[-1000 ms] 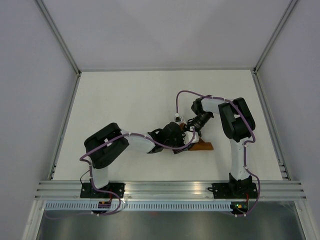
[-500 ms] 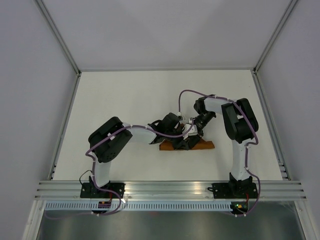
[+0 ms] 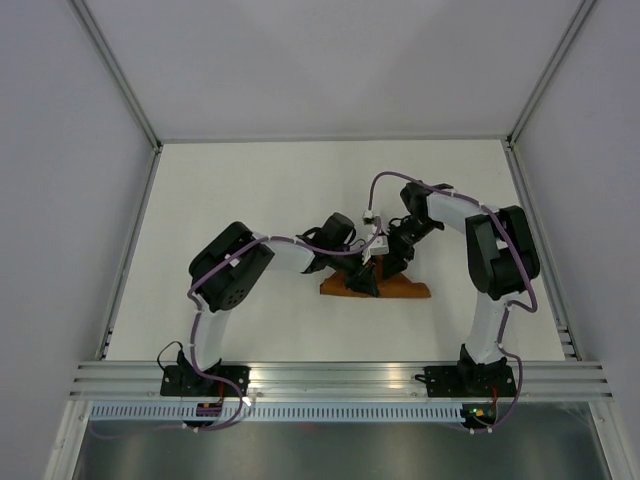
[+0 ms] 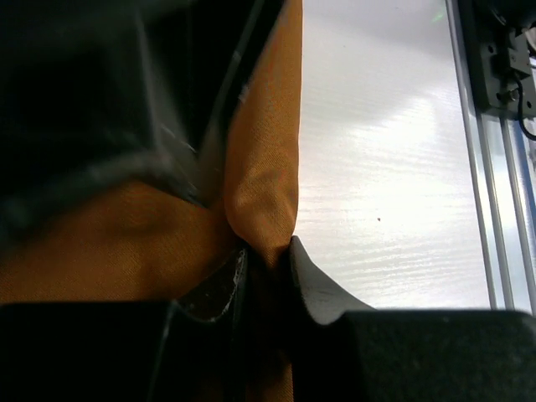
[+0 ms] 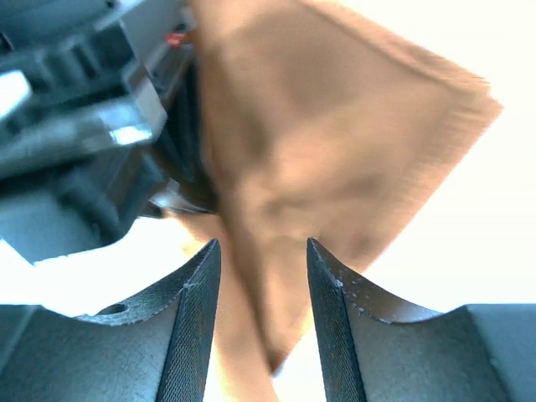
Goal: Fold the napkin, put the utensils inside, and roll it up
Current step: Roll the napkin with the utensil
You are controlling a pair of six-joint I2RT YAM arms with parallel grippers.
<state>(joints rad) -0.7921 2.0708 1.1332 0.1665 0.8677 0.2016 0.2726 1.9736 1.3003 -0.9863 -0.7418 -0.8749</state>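
The rust-orange napkin (image 3: 402, 290) lies as a narrow bunched strip in the middle of the white table (image 3: 230, 200). My left gripper (image 3: 361, 279) is above its middle. In the left wrist view the left gripper (image 4: 268, 249) is shut on a raised fold of the napkin (image 4: 266, 159). My right gripper (image 3: 388, 266) is close beside it, just to the right. In the right wrist view the right gripper (image 5: 259, 253) has its jaws apart, with a hanging fold of the napkin (image 5: 335, 126) between them. No utensils show in any view.
The left arm's wrist housing (image 5: 75, 126) sits right next to the right gripper. Grey walls enclose the table on three sides. A metal rail (image 3: 340, 380) runs along the near edge by the arm bases.
The right gripper has moved away from the near edge and slightly right. The left arm now covers less of the napkin, so a longer orange strip shows.
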